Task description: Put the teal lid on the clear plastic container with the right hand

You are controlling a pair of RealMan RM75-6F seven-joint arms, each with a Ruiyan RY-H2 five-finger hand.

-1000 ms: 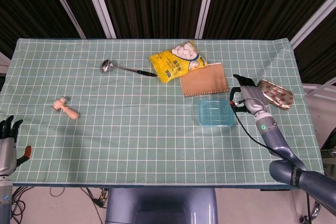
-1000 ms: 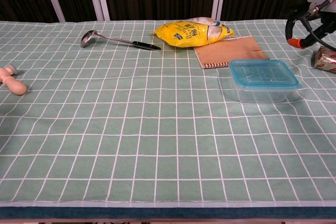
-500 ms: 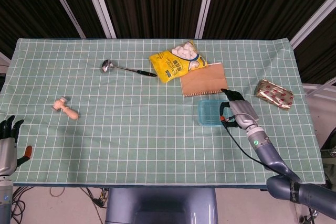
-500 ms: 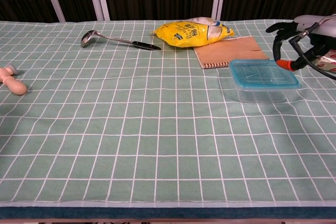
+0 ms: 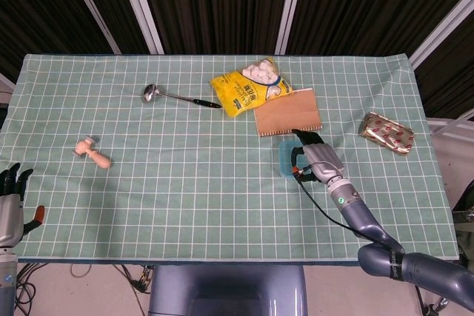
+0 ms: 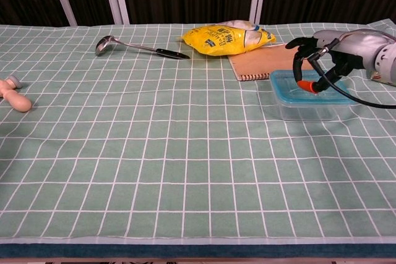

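Left hand: your dark-fingered, grey-bodied left robot hand sat at the near left table edge, fingers apart and pointing up, holding nothing.

Toy hammer: a small peach toy hammer with a grey-ended head lay on its side at the left, smooth and rounded.

Ladle: a small steel ladle with a glossy bowl and black handle lay flat near the far side.

Snack bag: a yellow crinkly plastic bag of white round pieces lay soft and puffy, its corner touching the notebook.

Notebook: a brown kraft-card notebook with a spiral edge lay flat just behind the container.

Container and lid: the clear, thin-walled rectangular plastic container stood near the right, with the teal translucent lid with rounded corners already resting on its rim; I could not tell whether it was snapped down.

Right hand: your right robot hand hovered over the lid, fingers curved downward and spread, gripping nothing; whether the fingertips touched the lid I could not tell.

Risk: pressing off-centre could have tipped the light box or skated it over the cloth; a hard push might have buckled the thin lid.

Foil pack: a shiny gold-and-red foil packet lay well to the right.
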